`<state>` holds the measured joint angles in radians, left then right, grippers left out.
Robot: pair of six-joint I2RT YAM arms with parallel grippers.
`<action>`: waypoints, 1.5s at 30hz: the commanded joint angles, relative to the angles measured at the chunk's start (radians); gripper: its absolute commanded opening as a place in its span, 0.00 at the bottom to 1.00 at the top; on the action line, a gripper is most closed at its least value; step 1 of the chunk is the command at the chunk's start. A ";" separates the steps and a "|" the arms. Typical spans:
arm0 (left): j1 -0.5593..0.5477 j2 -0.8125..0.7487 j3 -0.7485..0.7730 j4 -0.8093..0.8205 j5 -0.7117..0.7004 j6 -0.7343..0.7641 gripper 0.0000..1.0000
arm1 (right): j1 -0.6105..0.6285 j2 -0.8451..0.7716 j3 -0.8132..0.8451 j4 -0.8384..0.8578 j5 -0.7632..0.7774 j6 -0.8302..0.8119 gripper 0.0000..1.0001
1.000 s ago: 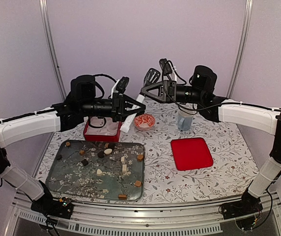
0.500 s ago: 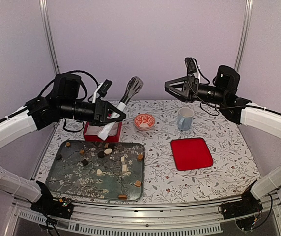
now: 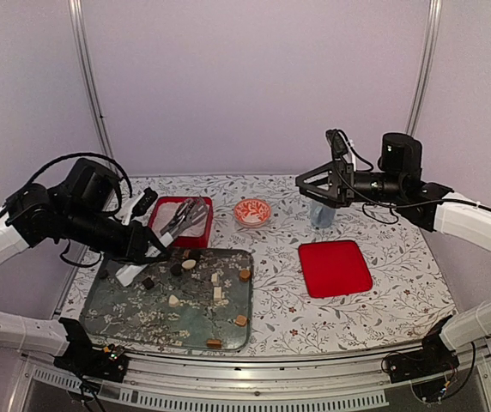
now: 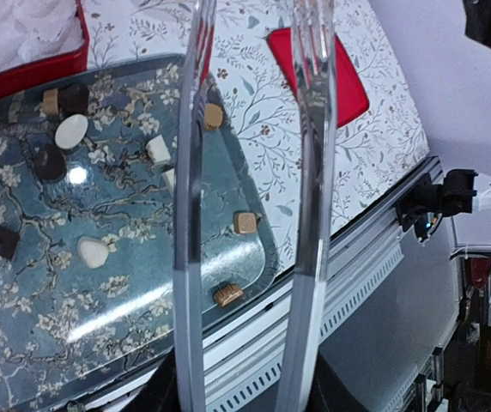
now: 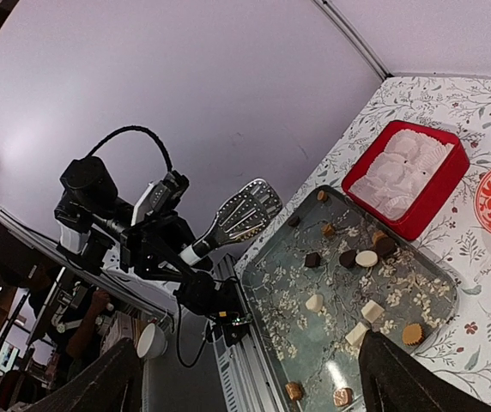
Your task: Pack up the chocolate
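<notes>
The tongs [image 3: 179,219] slant over the red box [image 3: 204,236], blocking its near side.

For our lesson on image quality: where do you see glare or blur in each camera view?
Left wrist: tongs near the lens are blurred, and a glare spot sits on the tray. Right wrist: fingers are dark blurs. Top: the tongs' head is blurred, the rest fairly sharp.

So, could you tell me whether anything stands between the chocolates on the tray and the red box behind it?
Nothing visible does. The chocolates lie on the tray; the open red box stands just past its far edge, and the tongs hang in the air.
</notes>
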<state>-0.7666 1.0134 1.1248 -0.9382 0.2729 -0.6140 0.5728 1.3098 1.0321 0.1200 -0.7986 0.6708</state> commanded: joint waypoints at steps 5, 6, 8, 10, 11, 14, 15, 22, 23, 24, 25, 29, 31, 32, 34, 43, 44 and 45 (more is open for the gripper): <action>-0.083 -0.007 -0.061 -0.094 -0.066 -0.072 0.35 | -0.003 -0.060 -0.024 -0.131 -0.026 -0.102 0.90; -0.098 -0.002 -0.065 -0.092 -0.076 -0.075 0.34 | -0.004 -0.062 -0.029 -0.132 -0.028 -0.109 0.90; -0.134 0.020 -0.066 -0.091 -0.112 -0.078 0.34 | -0.003 -0.064 -0.037 -0.141 -0.029 -0.120 0.90; -0.160 0.045 -0.063 -0.093 -0.134 -0.077 0.34 | -0.004 -0.065 -0.044 -0.148 -0.036 -0.131 0.90; -0.173 0.056 -0.060 -0.095 -0.143 -0.076 0.33 | -0.004 -0.067 -0.047 -0.153 -0.040 -0.136 0.90; -0.210 0.097 -0.040 -0.105 -0.182 -0.072 0.31 | -0.004 -0.077 -0.049 -0.170 -0.049 -0.158 0.90; -0.227 0.112 -0.032 -0.109 -0.198 -0.070 0.32 | -0.004 -0.080 -0.050 -0.179 -0.049 -0.164 0.90; -0.331 0.212 0.010 -0.145 -0.267 -0.074 0.34 | -0.004 -0.132 -0.081 -0.212 -0.045 -0.183 0.90; -0.336 0.215 0.005 -0.145 -0.265 -0.080 0.34 | -0.004 -0.141 -0.087 -0.218 -0.042 -0.186 0.91; -0.339 0.217 -0.003 -0.147 -0.264 -0.087 0.34 | -0.004 -0.151 -0.093 -0.223 -0.037 -0.188 0.91; -0.340 0.216 -0.009 -0.149 -0.267 -0.097 0.34 | -0.004 -0.159 -0.097 -0.227 -0.031 -0.189 0.91; -0.340 0.212 -0.033 -0.142 -0.285 -0.132 0.34 | -0.004 -0.170 -0.119 -0.230 -0.018 -0.182 0.91; -0.333 0.225 -0.046 -0.133 -0.286 -0.147 0.34 | -0.004 -0.169 -0.121 -0.232 -0.014 -0.177 0.91; -0.331 0.235 -0.056 -0.129 -0.282 -0.152 0.35 | -0.003 -0.168 -0.118 -0.235 -0.005 -0.177 0.91; -0.321 0.259 -0.067 -0.120 -0.276 -0.152 0.36 | -0.004 -0.163 -0.109 -0.249 0.004 -0.181 0.91; -0.257 0.346 -0.068 -0.078 -0.263 -0.126 0.36 | -0.004 -0.167 -0.091 -0.318 0.018 -0.209 0.91; -0.257 0.350 -0.070 -0.064 -0.257 -0.124 0.36 | -0.003 -0.175 -0.089 -0.321 0.019 -0.209 0.91; -0.255 0.356 -0.072 -0.049 -0.252 -0.124 0.36 | -0.004 -0.179 -0.089 -0.323 0.023 -0.209 0.91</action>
<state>-1.0367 1.3544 1.0573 -1.0489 0.0128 -0.7490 0.5728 1.1515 0.9234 -0.1726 -0.7940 0.4782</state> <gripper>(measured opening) 0.365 0.908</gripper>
